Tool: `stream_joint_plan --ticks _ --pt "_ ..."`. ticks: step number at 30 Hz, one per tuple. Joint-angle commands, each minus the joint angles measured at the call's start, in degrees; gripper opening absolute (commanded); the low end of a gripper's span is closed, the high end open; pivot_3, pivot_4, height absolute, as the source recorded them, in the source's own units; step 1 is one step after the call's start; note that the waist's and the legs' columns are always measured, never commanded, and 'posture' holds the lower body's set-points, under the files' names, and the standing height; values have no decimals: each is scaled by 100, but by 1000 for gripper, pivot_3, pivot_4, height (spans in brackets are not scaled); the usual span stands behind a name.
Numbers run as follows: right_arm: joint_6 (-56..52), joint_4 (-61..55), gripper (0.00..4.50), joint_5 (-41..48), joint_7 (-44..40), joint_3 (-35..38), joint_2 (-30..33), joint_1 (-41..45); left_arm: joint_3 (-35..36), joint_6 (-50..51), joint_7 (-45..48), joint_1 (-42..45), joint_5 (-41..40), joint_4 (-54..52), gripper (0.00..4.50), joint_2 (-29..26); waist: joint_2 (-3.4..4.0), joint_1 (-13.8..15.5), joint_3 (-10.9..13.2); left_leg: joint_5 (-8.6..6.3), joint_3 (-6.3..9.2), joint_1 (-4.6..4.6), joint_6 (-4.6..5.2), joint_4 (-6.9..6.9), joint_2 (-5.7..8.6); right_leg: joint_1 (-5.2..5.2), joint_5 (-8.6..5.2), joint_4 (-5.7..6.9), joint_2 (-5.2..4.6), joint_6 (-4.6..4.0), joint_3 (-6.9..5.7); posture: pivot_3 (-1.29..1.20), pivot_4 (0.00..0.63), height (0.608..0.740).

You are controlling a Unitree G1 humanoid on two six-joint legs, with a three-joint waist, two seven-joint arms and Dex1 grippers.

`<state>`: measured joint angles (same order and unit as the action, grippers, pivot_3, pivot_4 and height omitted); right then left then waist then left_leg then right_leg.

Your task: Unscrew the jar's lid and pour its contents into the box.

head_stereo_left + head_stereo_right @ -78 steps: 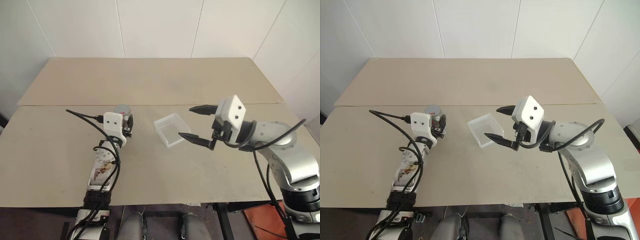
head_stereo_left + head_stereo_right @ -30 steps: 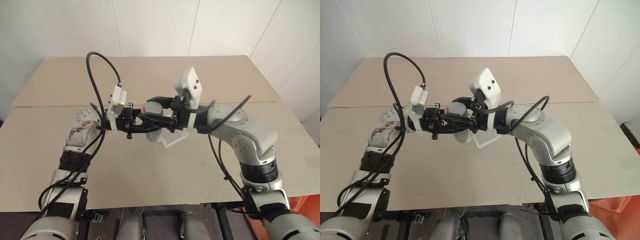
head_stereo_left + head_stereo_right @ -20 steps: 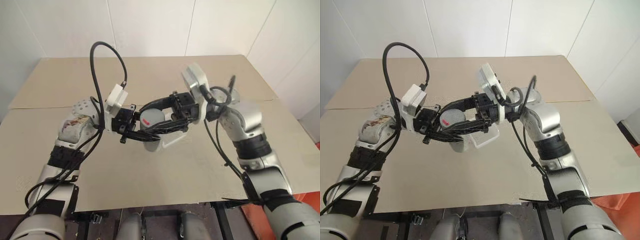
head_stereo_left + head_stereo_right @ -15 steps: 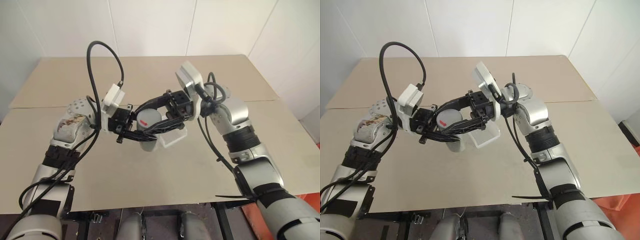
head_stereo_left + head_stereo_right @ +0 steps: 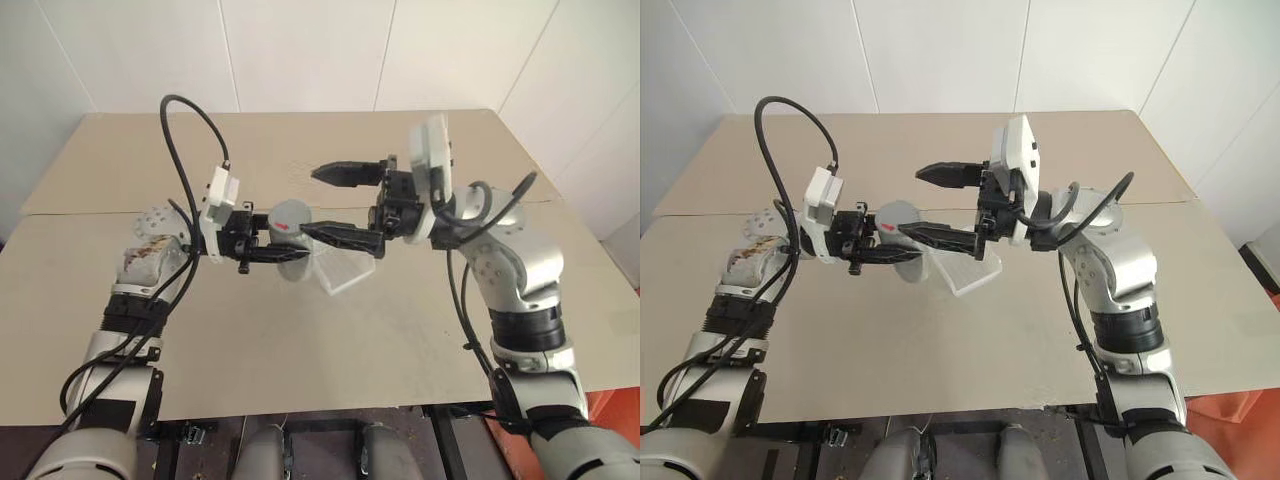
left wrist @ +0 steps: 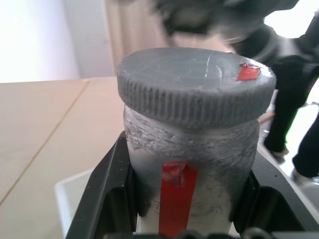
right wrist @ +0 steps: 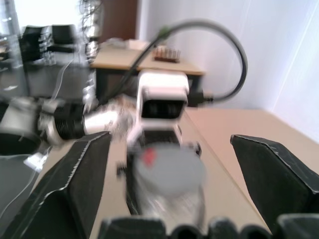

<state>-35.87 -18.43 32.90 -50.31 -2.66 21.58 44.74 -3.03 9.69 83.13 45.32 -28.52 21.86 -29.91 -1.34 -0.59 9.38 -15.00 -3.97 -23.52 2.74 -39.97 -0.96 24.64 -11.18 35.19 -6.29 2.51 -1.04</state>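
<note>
Left claw (image 5: 262,249) clamps the jar (image 5: 290,252) over the surface (image 5: 300,340) beside the clear box (image 5: 345,270). Right claw (image 5: 335,205) gapes wide, its fingers clear of the ridged grey lid (image 6: 195,84).

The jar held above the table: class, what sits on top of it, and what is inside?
The grey lid with a red mark caps the jar. Lid and frosted wall hide its contents.

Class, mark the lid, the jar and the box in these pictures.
lid (image 6: 197,79), left wrist view, on its grey top.
jar (image 6: 192,167), left wrist view, on its side wall.
box (image 5: 350,272), left eye view, on its clear wall.
</note>
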Motion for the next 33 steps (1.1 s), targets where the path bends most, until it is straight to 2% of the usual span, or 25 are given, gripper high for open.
stream_joint_plan --ticks 1,3,6,13,18,27,33 --pt "-591 -691 4468 -323 1106 -346 -183 -5 130 -149 -177 212 113 -32 1931 77 0 -10 0 -1 0 0 1 0 0 0 0 0 0 0 0 0 150 740" --pt "-896 -740 4468 -707 1744 -685 -378 71 130 -109 -113 189 71 -86 1931 115 0 -23 0 -1 -1 1 1 0 0 0 0 1 0 0 2 0 150 740" --pt "-937 -627 4468 -1005 2174 -894 -606 120 144 -63 -56 156 32 -163 1931 151 0 -20 0 0 -1 -2 1 1 1 5 0 3 1 0 2 0 150 740" --pt "-1110 -178 4468 -1082 2452 -727 -798 282 162 -15 24 56 -5 -297 1931 143 0 -12 0 -1 1 -15 3 -2 3 10 0 -2 0 0 0 0 150 740" --pt "-962 11 4468 -1069 2216 -533 -426 163 255 84 48 -64 -58 -463 1931 53 0 -20 0 -2 1 -21 4 -2 2 17 0 -1 1 0 3 0 150 740" --pt "-830 142 4468 -548 1886 316 312 -34 479 362 251 -319 -244 -755 1931 -318 0 -22 0 -2 1 -23 5 -1 1 22 0 -1 1 0 3 0 150 740" --pt "-822 -123 4468 -315 1701 466 751 -384 525 394 255 -439 -254 -849 1931 -399 0 62 0 -6 -4 -26 12 -1 5 19 0 -6 -8 1 -3 0 150 740"
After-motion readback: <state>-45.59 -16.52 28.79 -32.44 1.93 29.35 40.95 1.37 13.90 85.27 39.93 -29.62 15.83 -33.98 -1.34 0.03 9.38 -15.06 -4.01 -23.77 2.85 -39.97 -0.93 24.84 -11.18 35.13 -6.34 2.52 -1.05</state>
